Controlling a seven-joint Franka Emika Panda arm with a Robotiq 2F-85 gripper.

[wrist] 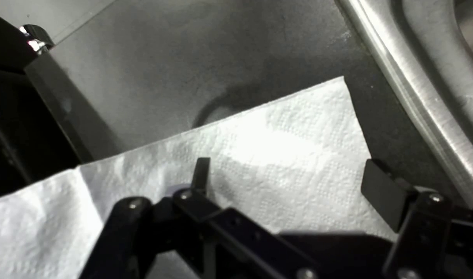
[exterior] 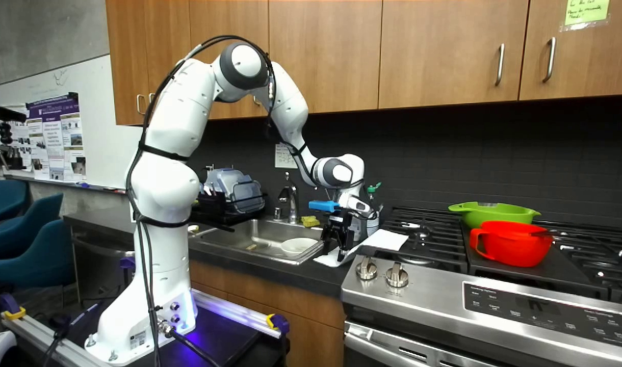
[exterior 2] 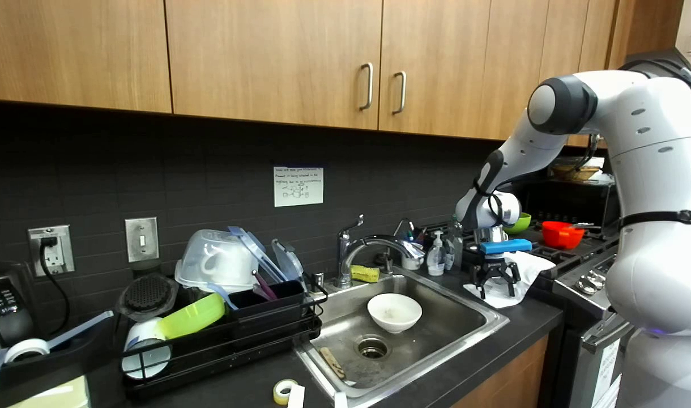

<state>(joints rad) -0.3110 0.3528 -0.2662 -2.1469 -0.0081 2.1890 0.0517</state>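
"Two fingers (wrist: pixel 383 197) of one hand (wrist: pixel 290 184) loom closest in the wrist view. How do they stand?"

"Spread wide, over one white paper towel (wrist: pixel 275 155); whether they touch it, I can't tell."

"And the towel lies where?"

"On the dark surface (wrist: pixel 221 58), beside one sink (exterior 2: pixel 453 309), its far end reaching one stove (exterior: pixel 428 295)."

"What else can you count?"

"One white bowl (exterior 2: pixel 395 313) in the sink, one yellow sponge (exterior 2: pixel 365 273) beside one faucet (exterior 2: pixel 344 263), one red vessel (exterior: pixel 517 247) and one green vessel (exterior: pixel 494 214) on the stove"
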